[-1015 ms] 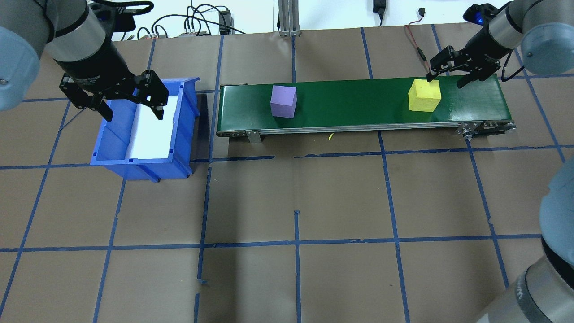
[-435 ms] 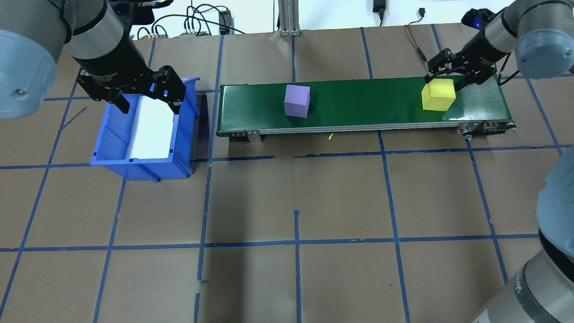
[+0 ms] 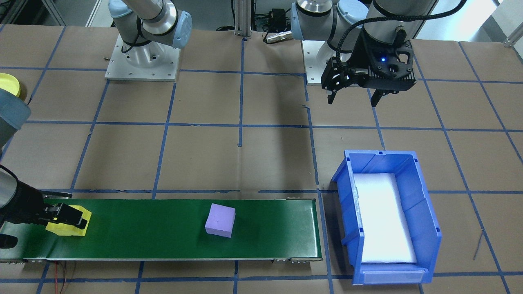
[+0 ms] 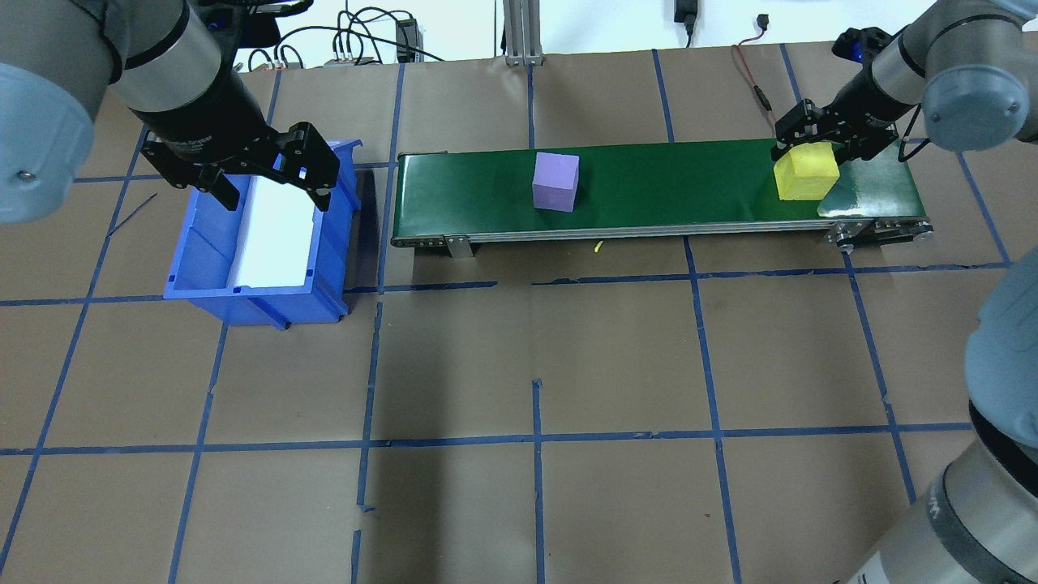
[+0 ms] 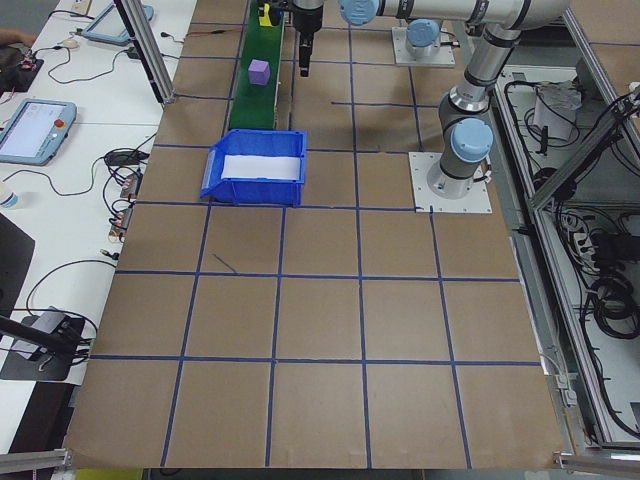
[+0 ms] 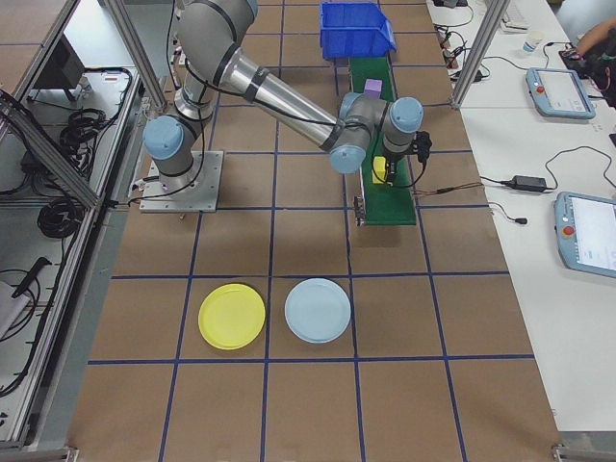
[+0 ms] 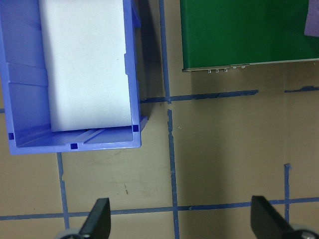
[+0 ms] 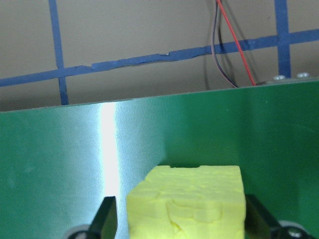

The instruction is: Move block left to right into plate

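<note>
While the left gripper (image 4: 271, 183) hangs spread over the floor beside the bin (image 4: 203, 276), the right gripper (image 4: 813, 147) straddles the yellow block (image 4: 803, 176), fingers unclosed, at the belt's (image 4: 665, 186) right end; the plate (image 6: 231, 316) lies well apart.

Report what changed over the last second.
Both blocks rode the belt toward the robot's right: purple block short of mid-belt, yellow block near the end. The right pincer dropped around the yellow block, not visibly shut. The left pincer shifted slightly. The bin stayed.
</note>
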Tool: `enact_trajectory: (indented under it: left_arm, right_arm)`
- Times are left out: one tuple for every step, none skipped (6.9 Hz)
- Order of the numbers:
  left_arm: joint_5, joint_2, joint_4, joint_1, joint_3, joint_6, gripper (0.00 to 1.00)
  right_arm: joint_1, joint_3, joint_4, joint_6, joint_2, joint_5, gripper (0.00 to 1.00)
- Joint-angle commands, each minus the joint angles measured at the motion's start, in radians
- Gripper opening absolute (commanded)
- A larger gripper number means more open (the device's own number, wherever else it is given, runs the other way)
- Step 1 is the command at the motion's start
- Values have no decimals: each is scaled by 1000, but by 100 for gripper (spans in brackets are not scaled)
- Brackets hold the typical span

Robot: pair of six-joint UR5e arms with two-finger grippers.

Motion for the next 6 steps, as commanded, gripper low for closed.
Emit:
enact_trajectory:
  left_arm:
    - [-11,3,7,5,0,-9,100]
    - [-6,11,-4,2,-2,-11,100]
    - [14,11,6,0,-2,-14,100]
    - [17,11,5,-4,0,-21,100]
    - [18,11,-6,-3,-3,-20,100]
    - [15,11,0,-6,-2,-23,100]
  right_arm:
    - [-1,-2,3,30,-7,-109,37]
    - [-3,-7,9,30,-22,-194,23]
    - [-9,-10,12,-13,-53,-251,18]
    - [-39,-7,12,-136,-74,-327,17]
    - [-161,4,13,-259,-90,-338,18]
    - [-267,23,24,-388,-90,-339,18]
